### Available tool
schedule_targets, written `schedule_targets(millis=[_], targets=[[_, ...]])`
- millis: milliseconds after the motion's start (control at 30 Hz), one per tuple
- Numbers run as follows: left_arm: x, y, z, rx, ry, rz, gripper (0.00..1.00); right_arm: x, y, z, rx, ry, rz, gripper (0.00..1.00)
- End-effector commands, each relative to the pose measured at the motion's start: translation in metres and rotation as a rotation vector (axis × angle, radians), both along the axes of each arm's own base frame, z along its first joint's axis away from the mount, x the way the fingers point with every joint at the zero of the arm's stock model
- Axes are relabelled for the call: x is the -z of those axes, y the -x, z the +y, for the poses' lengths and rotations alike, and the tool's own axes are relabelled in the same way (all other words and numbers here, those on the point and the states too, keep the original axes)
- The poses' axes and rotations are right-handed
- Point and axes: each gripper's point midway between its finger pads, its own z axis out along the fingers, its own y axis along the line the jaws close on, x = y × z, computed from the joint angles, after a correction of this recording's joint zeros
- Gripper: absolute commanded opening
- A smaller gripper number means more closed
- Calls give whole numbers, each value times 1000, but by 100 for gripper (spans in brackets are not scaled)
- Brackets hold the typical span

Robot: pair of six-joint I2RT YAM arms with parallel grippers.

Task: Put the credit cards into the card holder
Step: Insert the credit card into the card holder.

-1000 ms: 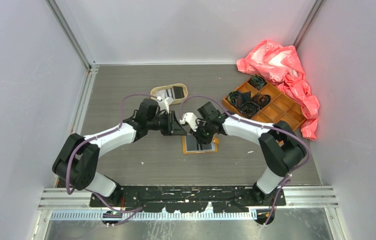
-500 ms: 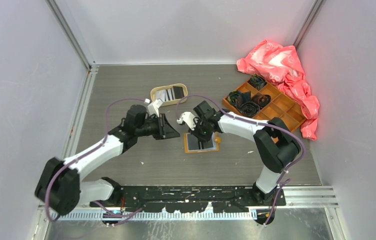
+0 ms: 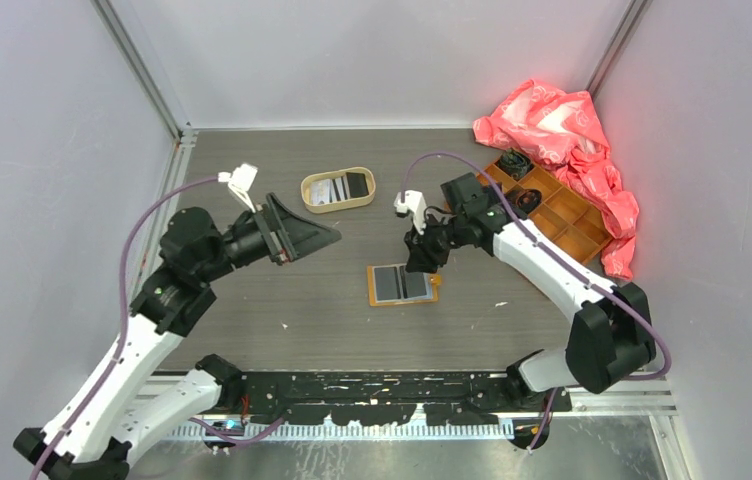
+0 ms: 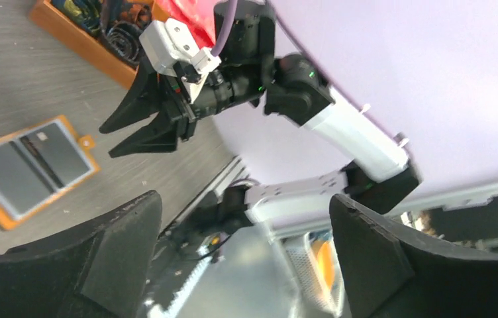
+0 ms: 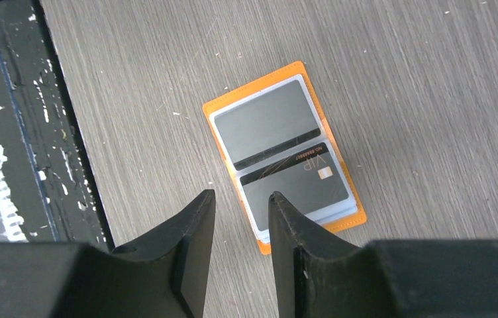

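Orange card holder (image 5: 326,225) lies open on the table (image 3: 252,300) w/ a black card (image 5: 296,179) in it, below my right gripper (image 5: 241,195), fingers (image 5: 193,225) a bit apart, empty. Left gripper (image 4: 244,199) spread wide, empty.

This looks like a robot laboratory cell. Plain pale walls (image 3: 382,60) on aluminium rails (image 3: 142,75) stand beyond and to both sides of the left gripper (image 3: 322,232) and the right gripper (image 3: 420,265). The grey table (image 3: 252,320) lies below them, the black base plate (image 3: 372,385) in front.
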Motion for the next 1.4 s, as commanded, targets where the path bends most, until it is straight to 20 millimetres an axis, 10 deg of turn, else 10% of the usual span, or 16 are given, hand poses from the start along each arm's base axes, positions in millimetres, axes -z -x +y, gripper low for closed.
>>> schedule_targets(millis=[0, 233, 500, 1367], targets=[[-33, 10, 21, -131, 59, 174, 98, -25, 1, -5, -12, -87, 11, 42], [-88, 35, 36, -142, 136, 154, 100, -31, -5, -14, 19, -95, -4, 42], [-107, 35, 33, -127, 109, 169, 100, -22, -18, -28, 64, -65, 6, 43], [-99, 27, 19, -97, 45, 51, 100, 17, -50, -89, 249, -54, 128, 45]])
